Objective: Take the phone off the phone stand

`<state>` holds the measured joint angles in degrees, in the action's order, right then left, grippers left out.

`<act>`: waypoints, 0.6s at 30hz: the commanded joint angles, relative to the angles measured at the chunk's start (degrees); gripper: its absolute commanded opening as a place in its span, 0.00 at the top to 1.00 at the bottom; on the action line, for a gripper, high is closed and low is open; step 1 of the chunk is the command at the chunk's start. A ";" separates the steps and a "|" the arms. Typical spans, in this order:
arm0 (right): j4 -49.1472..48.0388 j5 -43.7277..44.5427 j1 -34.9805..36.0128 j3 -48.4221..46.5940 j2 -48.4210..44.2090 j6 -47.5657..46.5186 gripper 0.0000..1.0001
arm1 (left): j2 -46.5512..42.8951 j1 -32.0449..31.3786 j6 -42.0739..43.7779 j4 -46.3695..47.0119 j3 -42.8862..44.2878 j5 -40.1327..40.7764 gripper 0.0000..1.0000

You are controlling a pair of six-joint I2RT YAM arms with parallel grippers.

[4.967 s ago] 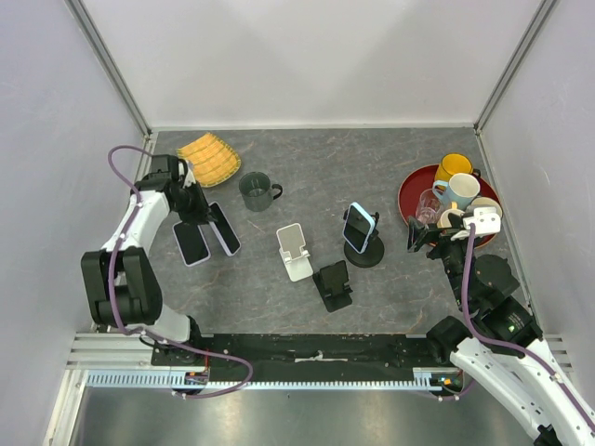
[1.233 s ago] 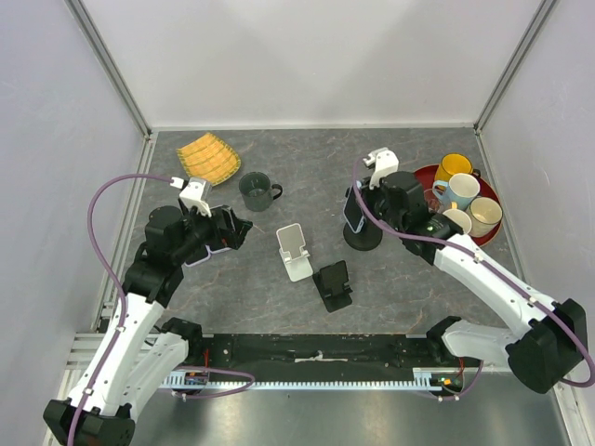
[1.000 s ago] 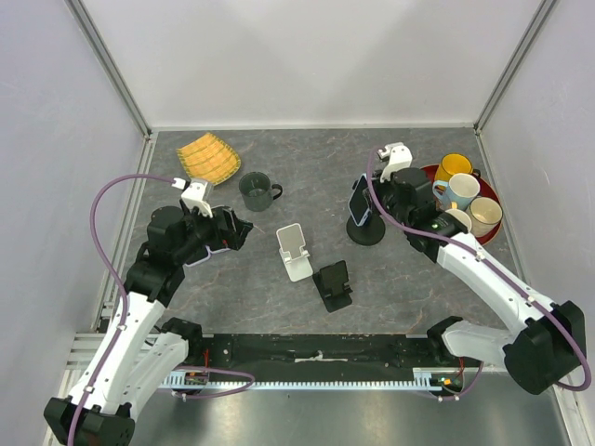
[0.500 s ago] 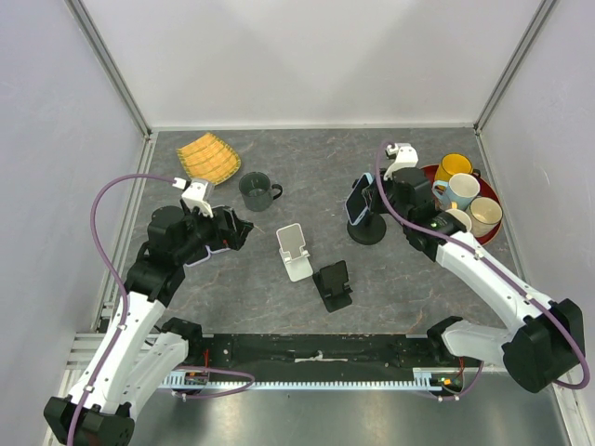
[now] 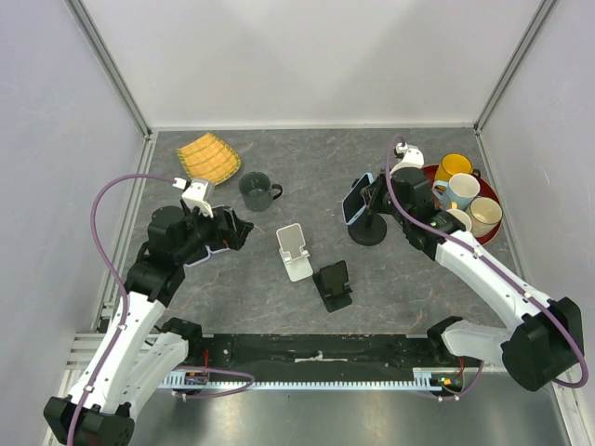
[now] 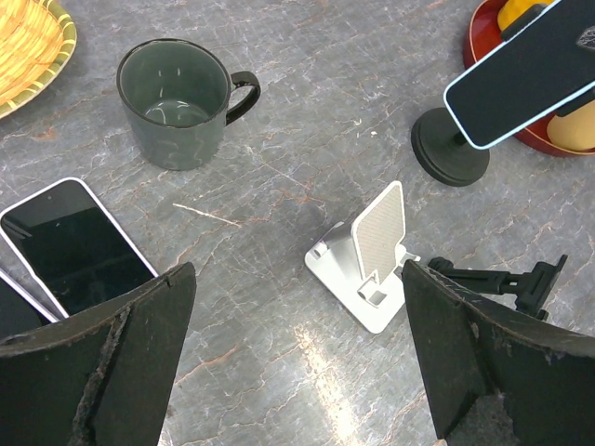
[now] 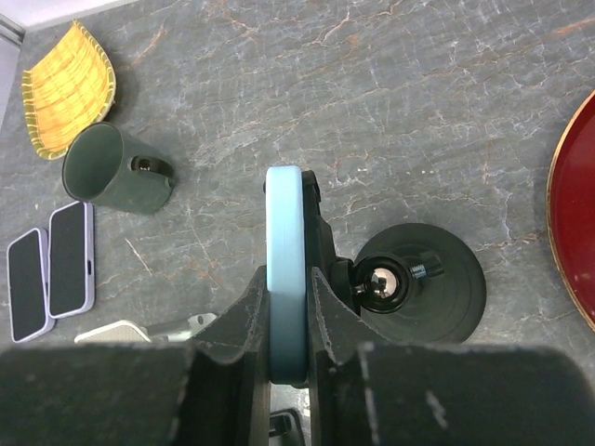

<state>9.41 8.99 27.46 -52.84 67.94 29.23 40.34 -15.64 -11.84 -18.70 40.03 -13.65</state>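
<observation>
My right gripper (image 7: pixel 286 311) is clamped on the phone (image 7: pixel 285 251), one finger (image 7: pixel 249 321) on each flat side, w/ its light-blue edge facing the wrist cam at frame ctr. The phone isn't free: its back sits in the black cradle of the phone stand (image 7: pixel 435 279), whose round base rests on the table (image 7: pixel 418 84) just right of ctr. In the top view the phone leans to the upper left off the stand, a bit right of ctr, and the red tray (image 5: pixel 409 190) w/ its cups is near it on the right.

My left gripper (image 6: pixel 297 316) is spread wide w/ nothing btwn the fingers (image 6: pixel 121 344). In the top view it hangs over the table left of ctr.

In its wrist cam:
- A white stand (image 6: pixel 372 251) is at lower ctr.
- A black folding stand (image 6: pixel 507 279) is at lower right, near the white one but apart.
- A dark green mug (image 6: pixel 177 102) stands upright at upper left.
- A spare phone (image 6: pixel 74 246) lies flat, dark screen up, at the left edge.
- A yellow woven dish (image 6: pixel 28 51) is in the upper left corner.

The right wrist cam shows two flat phones side by side at lower left. Can't tell if they touch.
</observation>
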 commanded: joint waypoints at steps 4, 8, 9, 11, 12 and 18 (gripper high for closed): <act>3.86 -3.19 0.22 0.46 0.09 11.28 1.00 | -0.17 -0.36 2.08 2.17 -0.04 0.11 0.02; 3.07 -5.03 0.22 1.51 0.52 14.18 1.00 | -0.17 -0.44 2.08 2.00 0.13 0.20 0.02; 2.72 -5.82 0.22 1.77 0.70 15.32 1.00 | -0.26 -0.36 2.08 2.00 0.05 0.29 0.02; 2.02 -6.44 0.22 2.65 1.14 16.55 1.00 | -0.17 -0.36 2.08 2.00 0.05 0.20 0.02; 1.41 -6.71 0.22 3.09 1.23 18.04 1.00 | -0.26 -0.36 2.17 2.00 0.05 0.20 0.02; -0.71 -7.06 0.14 5.64 0.26 22.27 1.00 | -0.26 -0.53 1.99 2.09 0.05 0.29 0.02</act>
<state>5.78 8.91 27.09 -50.41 67.59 40.97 40.34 -15.88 -11.84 -18.70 39.99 -13.63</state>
